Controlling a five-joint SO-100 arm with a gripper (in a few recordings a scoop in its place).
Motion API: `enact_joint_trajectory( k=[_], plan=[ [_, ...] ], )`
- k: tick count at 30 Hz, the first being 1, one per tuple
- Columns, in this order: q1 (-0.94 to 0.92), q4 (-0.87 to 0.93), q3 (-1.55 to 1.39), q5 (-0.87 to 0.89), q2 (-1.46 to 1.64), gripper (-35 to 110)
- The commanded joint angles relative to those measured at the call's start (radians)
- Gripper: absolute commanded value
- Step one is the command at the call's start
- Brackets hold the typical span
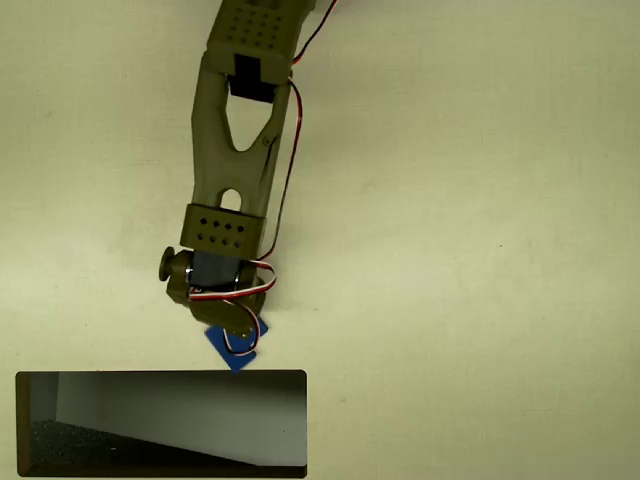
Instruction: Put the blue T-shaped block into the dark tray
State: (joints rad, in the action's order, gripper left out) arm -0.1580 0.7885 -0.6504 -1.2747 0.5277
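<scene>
Blue T-shaped block (237, 352) near dark tray (160, 375) rim.

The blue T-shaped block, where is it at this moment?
In the overhead view the blue T-shaped block lies left of centre, low in the picture, partly under the gripper and just above the dark tray's top rim.

no readable text, labels, brands, numbers or signs anywhere
</scene>
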Motion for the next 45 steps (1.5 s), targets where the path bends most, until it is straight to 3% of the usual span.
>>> enact_joint_trajectory(
  k=[1, 8, 10, 12, 14, 17, 22, 35, 45],
  plan=[
    [0.002, -0.701, 0.026, 0.137, -0.051, 0],
    [-0.029, -1.345, 0.043, 0.623, -0.06, 0],
    [-0.041, -1.376, 0.066, 0.673, -0.055, 0],
    [-0.04, -1.313, 0.043, 0.589, -0.054, 0],
    [-0.028, -1.262, 0.009, 0.383, -0.086, 0],
    [-0.02, -1.269, 0.04, 0.121, -0.195, 0],
    [-0.011, -1.324, 0.067, -0.137, -0.359, 0],
    [0.034, -1.414, 0.103, -0.301, -0.515, 0],
    [0.094, -1.499, 0.267, -0.268, -0.638, 0]
  ],
)
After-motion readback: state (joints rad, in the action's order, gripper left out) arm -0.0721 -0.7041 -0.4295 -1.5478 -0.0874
